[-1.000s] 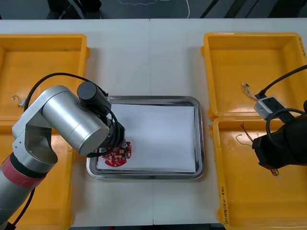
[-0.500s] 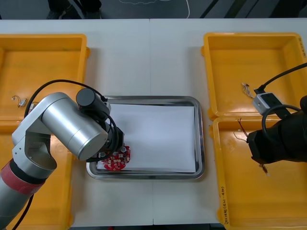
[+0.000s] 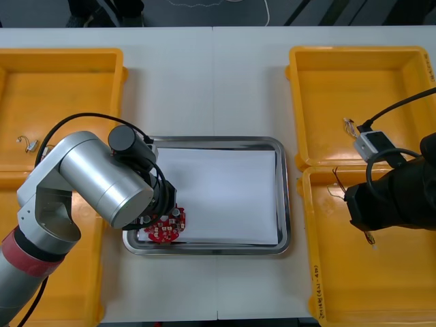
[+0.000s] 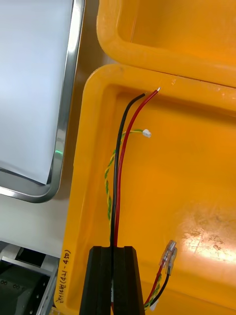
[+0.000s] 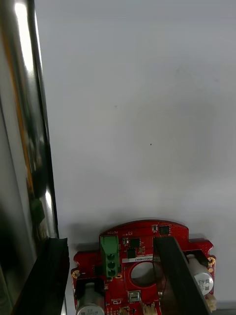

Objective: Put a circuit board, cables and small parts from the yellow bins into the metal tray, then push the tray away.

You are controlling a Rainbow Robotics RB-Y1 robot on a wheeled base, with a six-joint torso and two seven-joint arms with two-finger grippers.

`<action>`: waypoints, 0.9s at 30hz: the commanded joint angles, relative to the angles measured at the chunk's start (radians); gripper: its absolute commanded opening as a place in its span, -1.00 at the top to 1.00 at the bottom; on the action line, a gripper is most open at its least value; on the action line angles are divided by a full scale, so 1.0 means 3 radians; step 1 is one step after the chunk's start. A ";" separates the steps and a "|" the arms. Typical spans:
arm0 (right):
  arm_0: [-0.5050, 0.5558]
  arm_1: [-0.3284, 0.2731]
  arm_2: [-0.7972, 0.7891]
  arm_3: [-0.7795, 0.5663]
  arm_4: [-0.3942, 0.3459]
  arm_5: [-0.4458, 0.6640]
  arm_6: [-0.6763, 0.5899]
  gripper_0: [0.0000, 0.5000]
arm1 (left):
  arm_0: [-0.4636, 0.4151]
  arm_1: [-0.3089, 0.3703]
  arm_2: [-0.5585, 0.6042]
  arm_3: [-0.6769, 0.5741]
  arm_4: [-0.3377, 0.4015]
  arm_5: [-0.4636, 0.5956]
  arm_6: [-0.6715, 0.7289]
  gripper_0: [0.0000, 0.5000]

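A round red circuit board (image 3: 163, 225) lies flat on the white lining in the near left corner of the metal tray (image 3: 283, 197). My left gripper (image 5: 108, 241) stands open over the circuit board (image 5: 132, 236): one finger is beside its edge next to the tray rim (image 5: 29, 123), the other crosses its centre hole. My right gripper (image 4: 112, 248) is shut on a cable of black and red wires (image 4: 120, 172) above the near right yellow bin (image 4: 187, 197). A twisted yellow-green strand hangs alongside. In the front view the cable (image 3: 336, 177) sticks out from under the right arm (image 3: 392, 201).
Small metal parts lie in the far left bin (image 3: 26, 143) and the far right bin (image 3: 349, 126). The near left bin (image 3: 68, 286) sits partly under the left arm. The tray rim (image 4: 64, 133) runs close beside the near right bin. Bare table lies beyond the tray.
The left gripper lowered the board onto the tray lining and opened its fingers. The right arm moved a little left and toward the far side, with the cable in its grip.
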 commanded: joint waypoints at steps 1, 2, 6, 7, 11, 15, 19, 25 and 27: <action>-0.0087 0.0105 -0.0092 0.0000 0.0077 0.0071 -0.0228 1.00 | 0.0038 -0.0072 0.0079 -0.0294 -0.0023 0.0148 -0.0263 -1.00; -0.0087 0.0115 -0.0092 -0.0005 0.0082 0.0081 -0.0228 1.00 | 0.0038 -0.0072 0.0104 -0.0340 -0.0012 0.0183 -0.0263 -0.99; -0.0087 0.0146 -0.0092 0.0000 0.0103 0.0117 -0.0233 1.00 | 0.0038 -0.0072 0.0201 -0.0468 0.0054 0.0291 -0.0268 -0.99; -0.0087 0.0166 -0.0087 -0.0005 0.0113 0.0142 -0.0243 1.00 | 0.0038 -0.0077 0.0278 -0.0550 0.0090 0.0373 -0.0273 -0.99; -0.0087 0.0187 -0.0031 0.0000 0.0200 0.0152 -0.0264 1.00 | 0.0033 -0.0072 0.0411 -0.0739 0.0121 0.0546 -0.0283 -0.99; -0.0097 0.0212 0.0035 0.0000 0.0297 0.0142 -0.0289 1.00 | 0.0033 -0.0072 0.0554 -0.0943 0.0167 0.0731 -0.0293 -0.99; -0.0117 0.0253 0.0066 0.0000 0.0338 0.0142 -0.0315 1.00 | 0.0033 -0.0072 0.0728 -0.1153 0.0218 0.0810 -0.0303 -0.99; -0.0133 0.0289 0.0102 0.0000 0.0343 0.0137 -0.0340 1.00 | -0.0013 -0.0067 0.0989 -0.1378 0.0381 0.0810 -0.0344 -0.99; -0.0158 0.0294 0.0127 0.0000 0.0353 0.0142 -0.0345 1.00 | -0.0075 -0.0052 0.1112 -0.1419 0.0519 0.0810 -0.0349 -1.00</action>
